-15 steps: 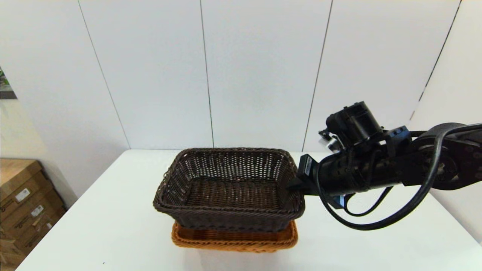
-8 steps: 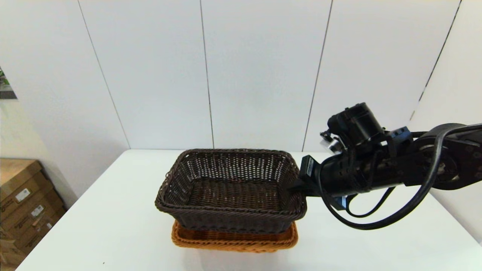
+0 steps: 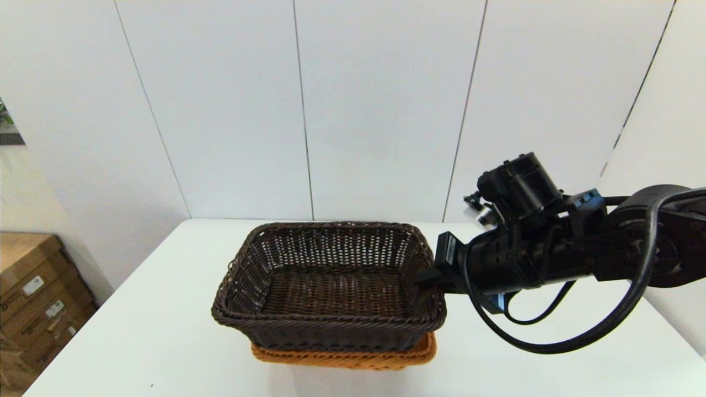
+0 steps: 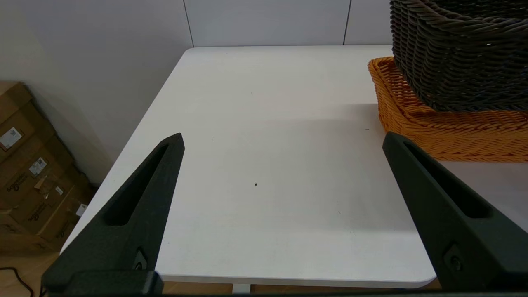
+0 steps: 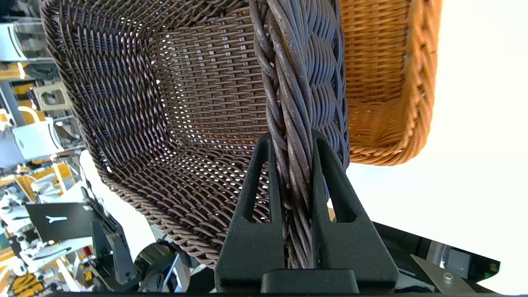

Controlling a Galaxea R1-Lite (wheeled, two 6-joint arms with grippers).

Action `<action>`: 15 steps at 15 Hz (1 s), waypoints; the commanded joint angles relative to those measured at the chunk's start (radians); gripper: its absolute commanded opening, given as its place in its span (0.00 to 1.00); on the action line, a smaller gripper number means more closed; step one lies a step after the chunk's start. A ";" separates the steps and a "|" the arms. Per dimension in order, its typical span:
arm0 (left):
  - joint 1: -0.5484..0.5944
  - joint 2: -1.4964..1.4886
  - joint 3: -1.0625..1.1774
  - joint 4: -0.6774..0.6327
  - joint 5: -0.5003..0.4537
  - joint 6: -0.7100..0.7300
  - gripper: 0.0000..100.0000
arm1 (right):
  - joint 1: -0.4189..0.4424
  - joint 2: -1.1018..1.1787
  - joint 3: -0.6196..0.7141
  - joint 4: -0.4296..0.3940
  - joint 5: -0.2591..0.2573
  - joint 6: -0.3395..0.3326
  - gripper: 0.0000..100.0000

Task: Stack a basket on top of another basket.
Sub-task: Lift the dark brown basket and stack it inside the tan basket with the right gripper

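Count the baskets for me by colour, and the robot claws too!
Dark brown basket: 1
Orange basket: 1
Robot claws: 2, the right claw pinching the dark brown basket's rim, the left claw open over the table
Total: 4

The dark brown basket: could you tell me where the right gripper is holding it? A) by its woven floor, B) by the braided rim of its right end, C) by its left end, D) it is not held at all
B: the right gripper pinches the braided rim of the dark brown basket at its right end, above the orange-tan basket.
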 commanded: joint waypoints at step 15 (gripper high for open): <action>0.000 0.001 0.000 0.001 0.001 0.000 1.00 | 0.015 0.071 -0.013 -0.031 0.000 0.004 0.00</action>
